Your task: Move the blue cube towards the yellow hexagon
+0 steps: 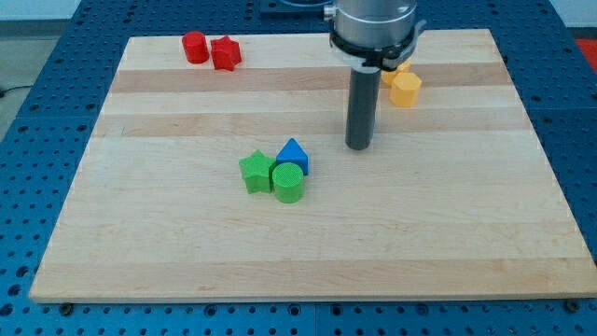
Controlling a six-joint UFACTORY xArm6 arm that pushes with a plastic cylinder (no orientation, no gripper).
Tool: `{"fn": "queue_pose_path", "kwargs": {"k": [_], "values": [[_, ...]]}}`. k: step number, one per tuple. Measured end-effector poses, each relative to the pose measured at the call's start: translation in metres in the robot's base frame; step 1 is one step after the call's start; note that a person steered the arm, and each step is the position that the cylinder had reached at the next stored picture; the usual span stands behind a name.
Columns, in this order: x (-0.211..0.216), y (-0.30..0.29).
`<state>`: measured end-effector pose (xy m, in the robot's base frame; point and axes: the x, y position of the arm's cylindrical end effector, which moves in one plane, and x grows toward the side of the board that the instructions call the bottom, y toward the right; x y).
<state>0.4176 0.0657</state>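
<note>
One blue block [293, 154] sits near the board's middle and looks wedge-shaped, with a pointed top; another is almost wholly hidden behind my tip. The wedge-shaped one touches a green cylinder [288, 183] below it. The yellow hexagon [406, 89] lies at the view's upper right. A second yellow block [399, 69] shows just above it, partly hidden by the arm. My tip [359, 147] rests on the board to the right of the wedge-shaped blue block with a gap between them. It is below and left of the yellow hexagon.
A green star [255, 172] sits left of the green cylinder, touching it. A red cylinder [194, 47] and a red star [225, 53] lie side by side at the upper left. The wooden board [466, 233] rests on a blue perforated table.
</note>
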Motion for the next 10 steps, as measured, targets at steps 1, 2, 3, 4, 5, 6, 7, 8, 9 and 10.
{"fn": "queue_pose_path", "kwargs": {"k": [1, 2, 3, 4, 5, 6, 7, 8, 9, 10], "values": [[-0.005, -0.007], [-0.005, -0.044], [-0.005, -0.033], [-0.006, -0.024], [-0.008, -0.052], [-0.026, -0.054], [-0.031, -0.043], [-0.031, -0.027], [-0.034, -0.012], [-0.036, 0.004]]}}
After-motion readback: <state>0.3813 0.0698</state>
